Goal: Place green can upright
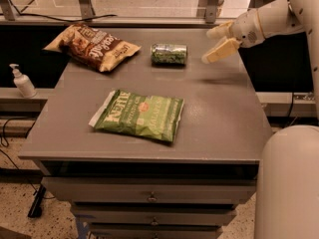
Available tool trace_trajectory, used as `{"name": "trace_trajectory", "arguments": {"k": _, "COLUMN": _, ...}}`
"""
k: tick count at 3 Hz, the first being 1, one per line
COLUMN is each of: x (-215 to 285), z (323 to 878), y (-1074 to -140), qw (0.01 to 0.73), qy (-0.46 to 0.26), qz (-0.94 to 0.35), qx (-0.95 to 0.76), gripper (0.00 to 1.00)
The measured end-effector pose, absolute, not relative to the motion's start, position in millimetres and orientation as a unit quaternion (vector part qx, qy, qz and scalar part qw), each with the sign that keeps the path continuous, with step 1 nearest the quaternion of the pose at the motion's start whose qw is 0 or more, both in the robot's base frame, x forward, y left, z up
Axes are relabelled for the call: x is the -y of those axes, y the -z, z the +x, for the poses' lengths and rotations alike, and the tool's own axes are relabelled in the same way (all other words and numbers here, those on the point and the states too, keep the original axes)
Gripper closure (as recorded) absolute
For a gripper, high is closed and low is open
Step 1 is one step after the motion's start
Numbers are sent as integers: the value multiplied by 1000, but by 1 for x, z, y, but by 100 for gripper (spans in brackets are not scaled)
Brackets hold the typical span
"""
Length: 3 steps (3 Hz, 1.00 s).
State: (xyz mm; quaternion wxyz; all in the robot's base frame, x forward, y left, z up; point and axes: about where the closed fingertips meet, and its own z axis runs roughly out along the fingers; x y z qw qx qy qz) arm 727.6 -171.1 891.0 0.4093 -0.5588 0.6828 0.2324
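This looks like a robot test lab or office: a grey metal counter (224,113) with drawers (149,198), a speckled floor (15,210), loose cables (6,131), a pump bottle (22,81) beside it, and the tool (217,43), fingers spread, above the counter's far right part.

The white jointed arm (279,15) reaches in from the upper right corner and slopes down leftwards. At its tip the cream two-finger gripper (215,42) hangs in the air, pointing left, its fingers (222,50) spread apart and holding nothing. The white rounded part of the arm fills the lower right.
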Motion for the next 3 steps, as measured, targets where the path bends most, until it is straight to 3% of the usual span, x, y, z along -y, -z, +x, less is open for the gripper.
{"name": "trace_trajectory", "arguments": {"k": 1, "x": 162, "z": 730, "y": -898, "qw": 378, "qy": -189, "qz": -594, "qx": -685, "gripper": 0}}
{"name": "trace_trajectory", "arguments": {"k": 3, "x": 127, "z": 746, "y": -900, "qw": 322, "qy": -119, "qz": -647, "qx": -681, "gripper": 0}}
